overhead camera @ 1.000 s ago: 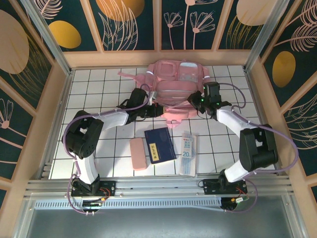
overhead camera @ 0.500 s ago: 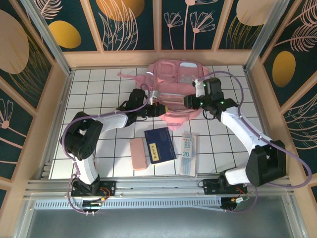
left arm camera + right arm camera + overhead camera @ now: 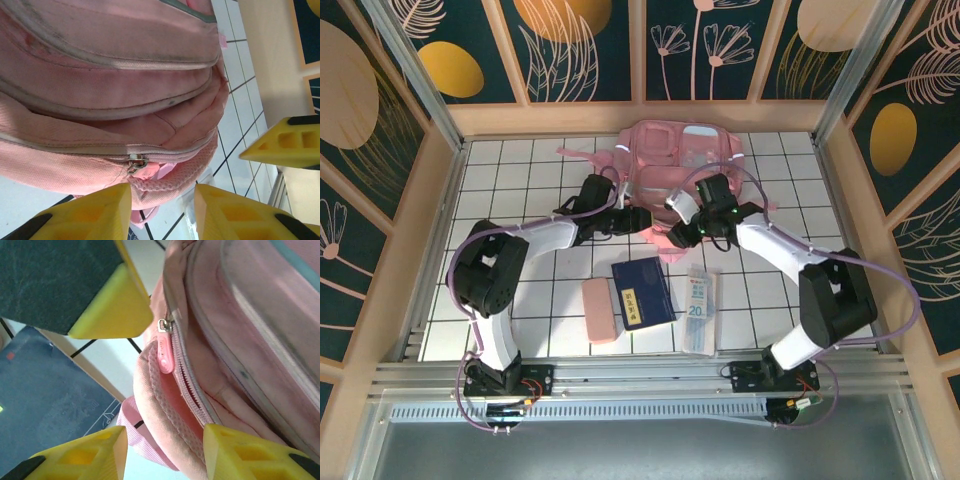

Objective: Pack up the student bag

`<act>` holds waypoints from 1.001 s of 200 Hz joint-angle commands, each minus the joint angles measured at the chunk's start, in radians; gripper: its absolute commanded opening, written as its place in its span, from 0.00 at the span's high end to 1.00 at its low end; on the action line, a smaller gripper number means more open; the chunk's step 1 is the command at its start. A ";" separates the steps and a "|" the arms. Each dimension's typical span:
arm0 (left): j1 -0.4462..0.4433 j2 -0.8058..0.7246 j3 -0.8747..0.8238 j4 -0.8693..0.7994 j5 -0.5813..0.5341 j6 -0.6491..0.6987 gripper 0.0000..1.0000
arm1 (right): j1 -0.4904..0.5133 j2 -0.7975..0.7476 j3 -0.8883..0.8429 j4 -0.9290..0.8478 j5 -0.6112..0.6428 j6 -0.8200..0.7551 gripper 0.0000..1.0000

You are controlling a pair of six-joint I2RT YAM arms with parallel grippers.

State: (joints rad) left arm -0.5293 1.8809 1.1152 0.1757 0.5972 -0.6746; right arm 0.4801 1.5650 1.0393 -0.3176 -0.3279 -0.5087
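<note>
**ENTRY: STUDENT BAG, MOUTH OPEN, CONTENTS STILL OUTSIDE**

**Top external.** The student bag (image 3: pixel 670 160) lies at the far middle of the bench (image 3: pixel 500 170), with its near end towards my bases. My left claw (image 3: pixel 642 220) sits at the bag's near-left rim, about where it was a second ago. My right claw (image 3: pixel 682 228) has swung in from the bag's right flank to the near rim, so the two now lie just beside each other. On the tiles nearer me are a dark blue book (image 3: pixel 642 290), a pink pencil case (image 3: pixel 599 310) and a clear packet (image 3: pixel 700 305), all outside the bag.

**Left wrist.** My left claw was shut a second ago. Its jaws now stand apart and hold nothing, with the bag's mesh rim loose between them. The zip slider (image 3: pixel 136 162) sits just above. One finger (image 3: pixel 285 147) of my right claw shows at the right edge.

**Right wrist.** The jaws stand apart astride the gaping rim, and I see no pinch on the fabric. The pink zip tab (image 3: pixel 166 352) hangs free beside the parted zip.

**Assessment.** I judge that I have just let go of the mouth. Packing proper has not begun, and the rim may sag shut once unsupported.
</note>
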 commanded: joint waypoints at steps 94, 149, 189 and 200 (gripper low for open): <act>-0.003 0.103 0.068 -0.017 0.069 -0.005 0.66 | -0.041 0.177 0.092 0.116 -0.090 -0.228 0.71; -0.003 0.156 0.115 -0.020 0.029 -0.007 0.65 | -0.043 0.194 0.087 0.137 -0.094 -0.237 0.76; -0.003 0.165 0.134 0.001 0.021 -0.025 0.91 | -0.043 0.190 0.078 0.146 -0.085 -0.242 0.83; -0.003 0.154 0.128 -0.001 0.015 -0.016 0.99 | -0.043 0.184 0.072 0.154 -0.069 -0.243 0.83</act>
State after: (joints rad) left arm -0.5293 2.0293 1.2221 0.1673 0.6300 -0.7002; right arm 0.4438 1.7504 1.1084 -0.2039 -0.3985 -0.7353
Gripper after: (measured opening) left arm 0.086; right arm 0.172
